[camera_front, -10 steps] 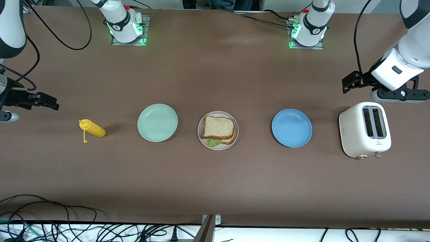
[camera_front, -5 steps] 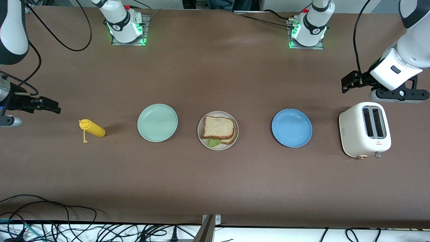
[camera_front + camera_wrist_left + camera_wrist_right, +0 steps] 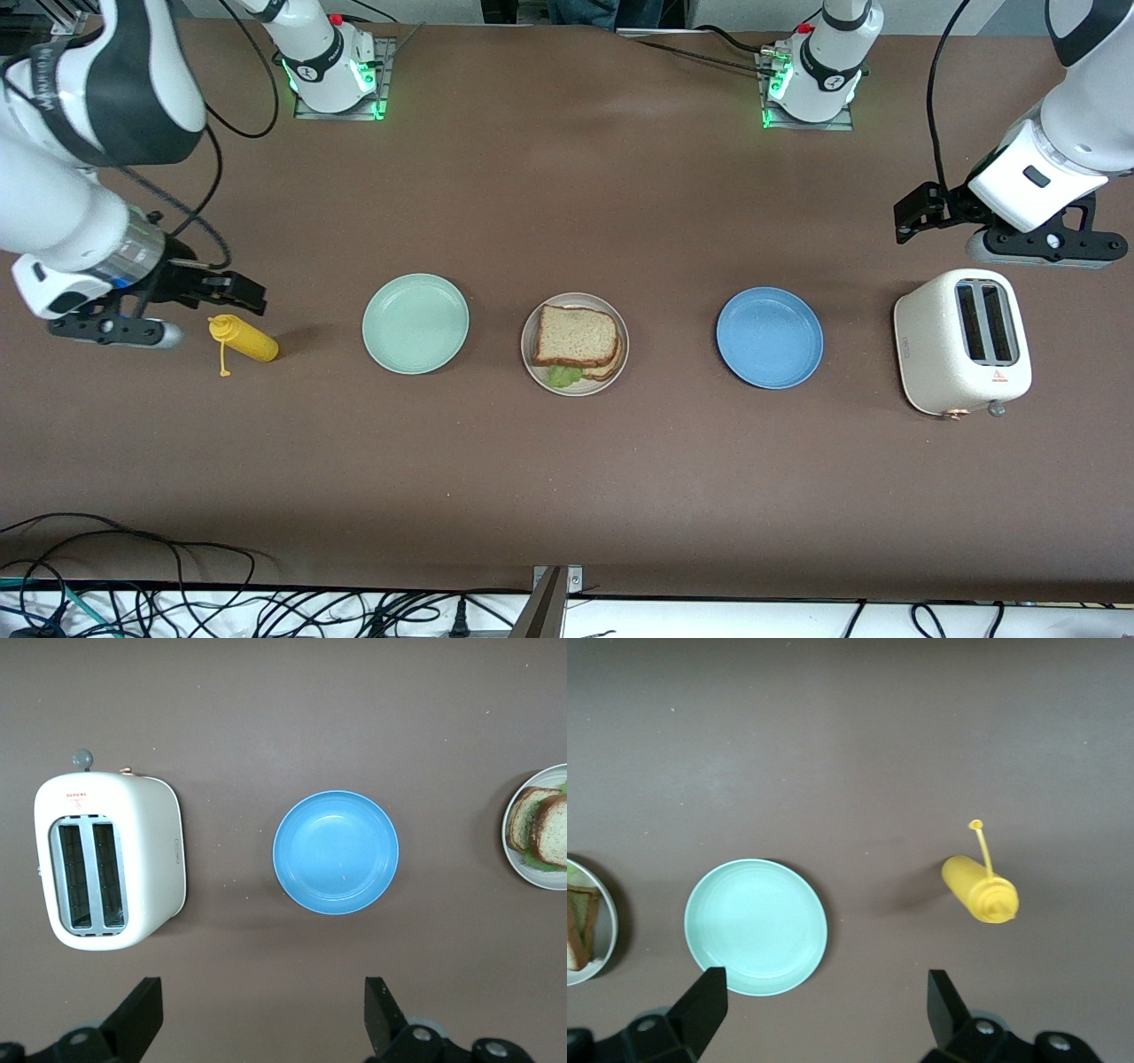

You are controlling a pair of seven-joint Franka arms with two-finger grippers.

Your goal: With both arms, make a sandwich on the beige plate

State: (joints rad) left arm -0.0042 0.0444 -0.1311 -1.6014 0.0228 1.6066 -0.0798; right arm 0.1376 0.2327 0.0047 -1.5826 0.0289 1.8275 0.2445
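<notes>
The sandwich (image 3: 576,341) sits assembled on the beige plate (image 3: 532,350) at the middle of the counter (image 3: 567,487): one bread slice on top, a second peeking out at about 4 o'clock under it, lettuce (image 3: 562,377) showing at 7 o'clock. A mint plate (image 3: 415,322) lies at the beige plate's 9 o'clock, a blue plate (image 3: 769,337) at its 3 o'clock.

The right gripper (image 3: 819,1005) hangs over bare counter between the mint plate and the mustard bottle (image 3: 244,339), fingers spread wide and holding nothing. The left gripper (image 3: 264,1014) hangs near the toaster (image 3: 963,341), fingers likewise wide and empty.

Bread this soft and light would dent easily; I'd judge a gentle pinch at the crust edges safest, since the lettuce may slip.
</notes>
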